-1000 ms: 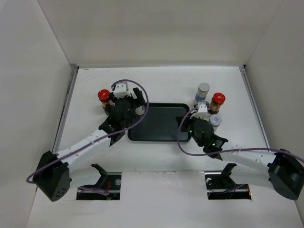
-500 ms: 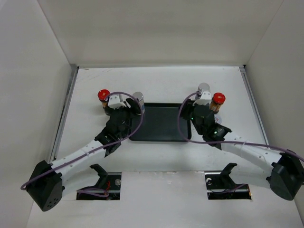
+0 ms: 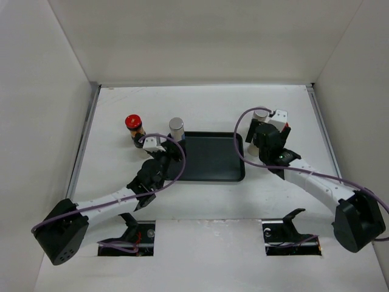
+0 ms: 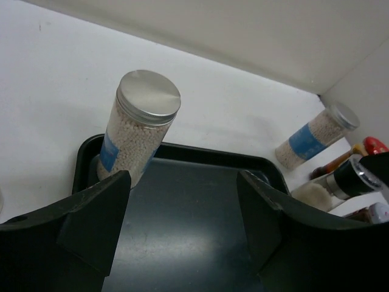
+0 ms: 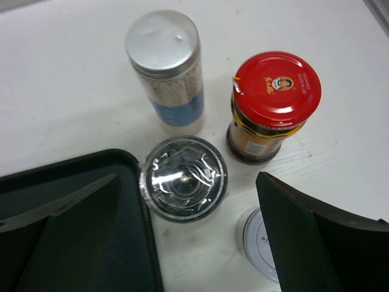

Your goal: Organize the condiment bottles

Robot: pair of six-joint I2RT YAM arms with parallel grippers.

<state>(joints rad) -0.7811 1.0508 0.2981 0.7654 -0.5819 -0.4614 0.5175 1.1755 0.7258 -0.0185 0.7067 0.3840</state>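
A silver-capped white bottle with a blue band point(image 3: 176, 126) point(image 4: 143, 121) stands upright in the far left corner of the black tray point(image 3: 209, 159) point(image 4: 194, 243). My left gripper point(image 3: 164, 155) point(image 4: 182, 176) is open just short of it, with only tray floor between the fingers. A red-capped jar point(image 3: 133, 123) stands left of the tray. My right gripper point(image 3: 271, 131) point(image 5: 186, 177) hangs wide open over a glass grinder point(image 5: 183, 178). Around the grinder stand another silver-capped bottle point(image 5: 167, 67), a red-capped jar point(image 5: 273, 103) and a white-lidded jar point(image 5: 261, 243).
The right-hand bottles stand close together just off the tray's right edge point(image 5: 130, 182), mostly hidden under the right arm in the top view. White walls point(image 3: 200, 42) enclose the table on three sides.
My left gripper drew back from the silver-capped bottle at the tray corner toward the near side. My right gripper moved out over the right-hand bottles and opened wide.
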